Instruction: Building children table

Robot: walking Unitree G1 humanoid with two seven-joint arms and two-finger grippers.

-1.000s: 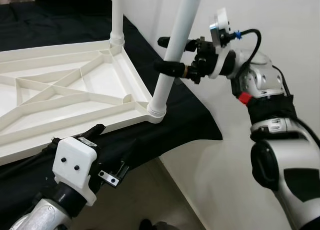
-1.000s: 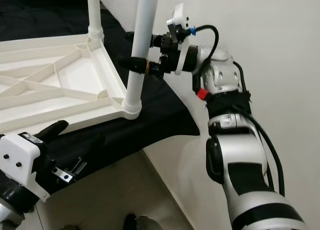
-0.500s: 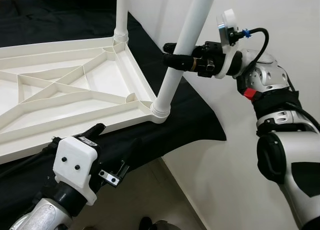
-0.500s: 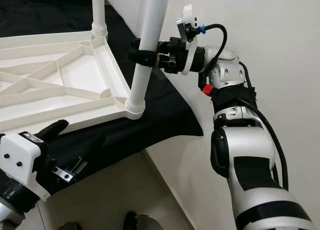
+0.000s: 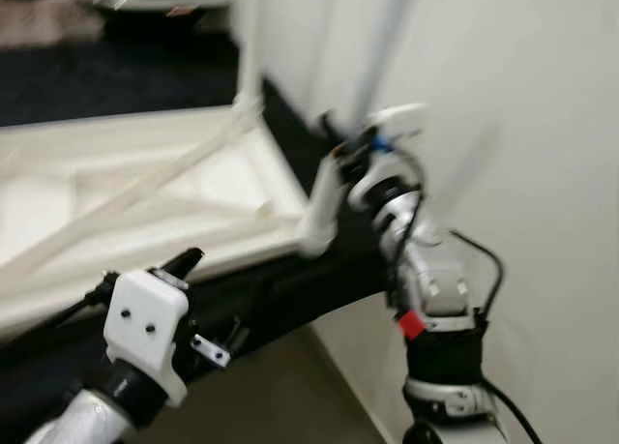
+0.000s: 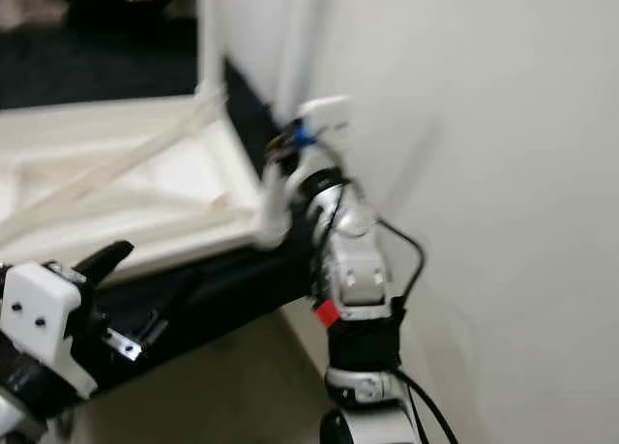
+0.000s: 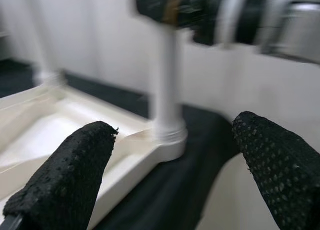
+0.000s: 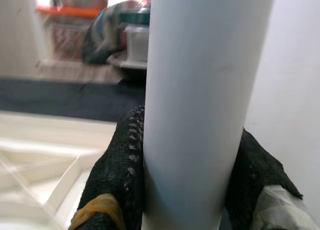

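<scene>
- The white table top (image 5: 145, 188) lies upside down on a black cloth (image 5: 280, 289), with its ribbed underside facing up. Both head views are blurred.
- A white table leg (image 7: 167, 84) stands upright in the socket at the near corner of the table top, close to the white wall (image 5: 522, 125).
- The right gripper (image 7: 172, 7) is clenched around this leg, well above the socket. In the right wrist view, its black fingers (image 8: 122, 160) press on both sides of the leg, which passes between them.
- A second white leg (image 7: 42, 49) stands at the far corner of the table top, also next to the wall. It looks blurred.
- The left gripper (image 7: 170, 180) is low and near the front edge of the cloth. Its two black fingers (image 7: 65, 175) are spread wide apart and hold nothing. Between them the left wrist view shows the corner socket and the leg.
- The left gripper is apart from the table top and does not touch it.
- Behind the table, the right wrist view shows blurred household things (image 8: 115, 39) on a shelf; I cannot tell what they are.
</scene>
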